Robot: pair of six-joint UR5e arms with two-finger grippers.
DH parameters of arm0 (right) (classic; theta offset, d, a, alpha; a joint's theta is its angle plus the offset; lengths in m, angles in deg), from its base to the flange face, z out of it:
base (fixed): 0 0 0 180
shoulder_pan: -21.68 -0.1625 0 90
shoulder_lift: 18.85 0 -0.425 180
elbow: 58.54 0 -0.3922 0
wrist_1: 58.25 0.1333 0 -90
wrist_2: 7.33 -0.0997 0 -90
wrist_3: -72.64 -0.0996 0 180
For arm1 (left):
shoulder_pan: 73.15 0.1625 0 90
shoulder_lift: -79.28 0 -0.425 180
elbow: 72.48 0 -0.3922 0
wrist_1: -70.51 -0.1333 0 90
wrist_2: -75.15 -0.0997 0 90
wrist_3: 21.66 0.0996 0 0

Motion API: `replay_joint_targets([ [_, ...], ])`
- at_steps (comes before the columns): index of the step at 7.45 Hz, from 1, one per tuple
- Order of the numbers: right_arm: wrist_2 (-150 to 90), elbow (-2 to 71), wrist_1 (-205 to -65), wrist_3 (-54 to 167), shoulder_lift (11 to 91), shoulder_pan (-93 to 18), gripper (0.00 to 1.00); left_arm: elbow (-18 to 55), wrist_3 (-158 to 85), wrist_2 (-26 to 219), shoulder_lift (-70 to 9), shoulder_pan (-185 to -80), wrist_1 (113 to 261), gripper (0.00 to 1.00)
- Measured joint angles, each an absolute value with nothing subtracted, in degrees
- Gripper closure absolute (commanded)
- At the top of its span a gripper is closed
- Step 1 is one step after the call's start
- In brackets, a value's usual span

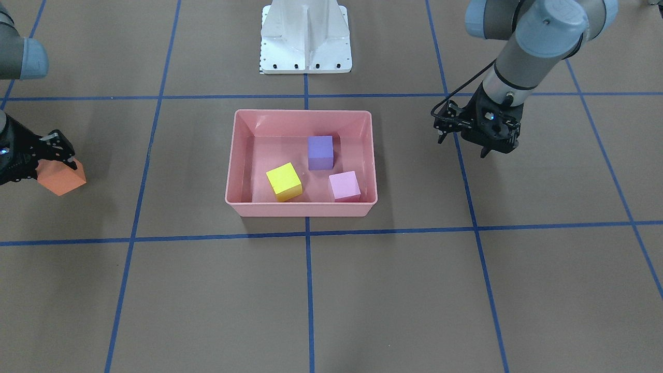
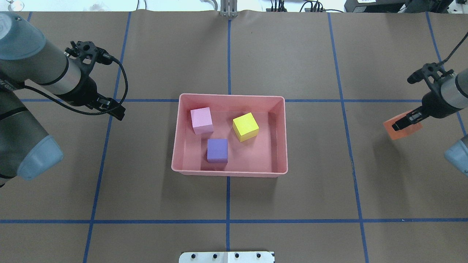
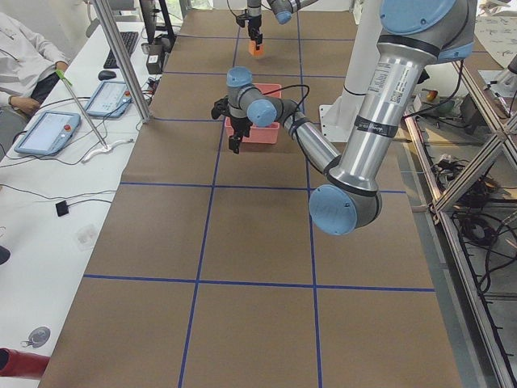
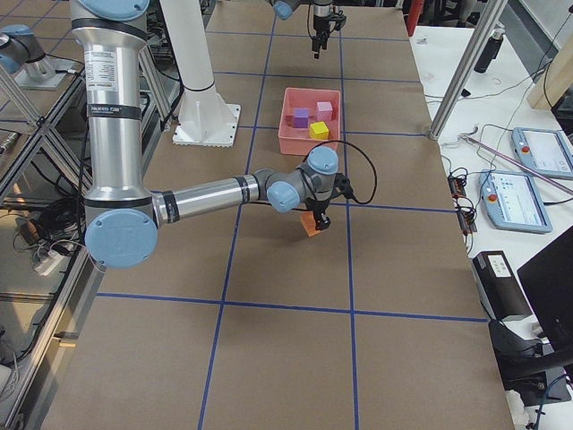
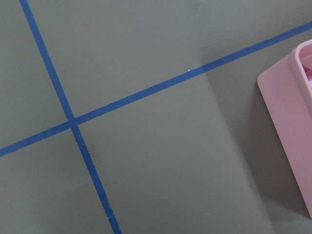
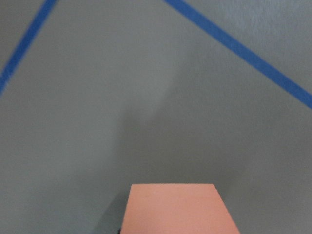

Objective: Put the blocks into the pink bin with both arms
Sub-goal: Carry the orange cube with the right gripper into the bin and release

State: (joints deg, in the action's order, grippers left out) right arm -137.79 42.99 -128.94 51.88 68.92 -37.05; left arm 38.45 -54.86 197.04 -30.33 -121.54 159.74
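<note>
The pink bin sits mid-table and holds the yellow block, the purple block and the light pink block. My right gripper is shut on the orange block and holds it slightly above the table, well off to the bin's side; the block fills the bottom of the right wrist view. My left gripper is open and empty, hovering over the table on the bin's other side. The left wrist view shows only a corner of the bin.
The white base pedestal stands behind the bin. Blue tape lines grid the brown table. In the exterior left view a side table with tablets and a seated operator runs along the left edge.
</note>
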Motion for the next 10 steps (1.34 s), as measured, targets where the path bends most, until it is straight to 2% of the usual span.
replay_joint_targets([
  [1,-138.58,44.44,-131.05,42.89,64.63,-36.52,1.0,38.48,-56.38,197.0,-30.42,-121.3,159.77,0.0],
  [4,-136.99,46.77,-147.14,21.61,45.02,-31.05,1.0,38.33,-58.1,196.97,-30.72,-121.07,159.8,0.0],
  [7,-128.5,47.65,-151.33,4.1,35.2,-20.2,0.97,37.86,-58.11,196.97,-30.76,-121.03,159.82,0.0],
  [8,-124.07,48.54,-153.4,0.44,34.19,-15.45,0.52,37.32,-58.05,196.97,-30.81,-120.99,160.05,0.0],
  [9,-120.73,50.39,-157.09,-1.29,33.81,-11.67,0.02,36.64,-58.0,196.97,-30.85,-120.98,160.53,0.0],
  [10,-117.85,52.14,-160.29,-1.97,33.88,-8.68,0.01,36.12,-57.97,196.97,-30.85,-120.97,160.98,0.0],
])
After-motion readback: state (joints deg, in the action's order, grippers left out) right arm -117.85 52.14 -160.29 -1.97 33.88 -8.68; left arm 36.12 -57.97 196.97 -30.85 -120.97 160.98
